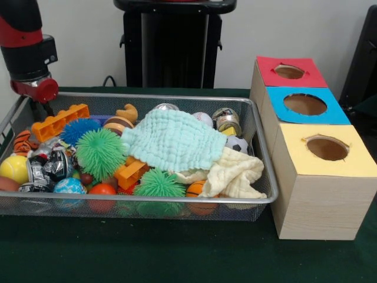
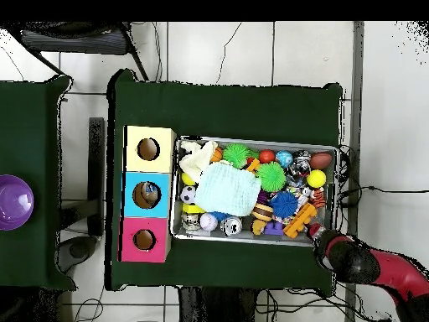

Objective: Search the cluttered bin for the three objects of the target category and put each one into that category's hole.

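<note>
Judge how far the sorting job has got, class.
Something already lies in the blue hole, but the bin is crowded with toys under a mint cloth. The arm hovers at the bin's corner, holding nothing visible. The yellow hole and red hole look empty; part of the sort looks done.

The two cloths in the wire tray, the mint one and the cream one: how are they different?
The mint cloth is pale green; the cream cloth is pale yellow. The mint cloth lies spread wide over the middle of the tray; the cream cloth is bunched in the corner nearest the yellow-topped box. The mint cloth overlaps the cream cloth's edge. Both look soft and crinkled and cover toys.
</note>
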Action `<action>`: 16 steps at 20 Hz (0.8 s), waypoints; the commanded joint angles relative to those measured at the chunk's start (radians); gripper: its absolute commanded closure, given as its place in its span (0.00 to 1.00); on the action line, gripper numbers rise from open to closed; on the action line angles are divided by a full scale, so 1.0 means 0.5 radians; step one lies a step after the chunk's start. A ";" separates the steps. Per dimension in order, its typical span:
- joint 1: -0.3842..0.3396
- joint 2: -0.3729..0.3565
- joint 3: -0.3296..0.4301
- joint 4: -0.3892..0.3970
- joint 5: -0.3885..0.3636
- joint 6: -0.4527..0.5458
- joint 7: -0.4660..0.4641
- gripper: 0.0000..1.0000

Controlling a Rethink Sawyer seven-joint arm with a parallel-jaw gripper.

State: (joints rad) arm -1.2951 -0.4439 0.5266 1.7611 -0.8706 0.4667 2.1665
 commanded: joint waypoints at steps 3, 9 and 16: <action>0.099 0.275 -0.155 -0.249 -0.331 -0.369 -0.103 0.00; 0.256 0.265 -0.378 -0.261 -0.358 -0.923 0.220 1.00; 0.158 0.153 -0.339 -0.090 -0.099 -1.055 0.180 1.00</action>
State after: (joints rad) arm -1.1978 -0.4386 0.3884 1.7652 -0.9118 -0.0084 2.1665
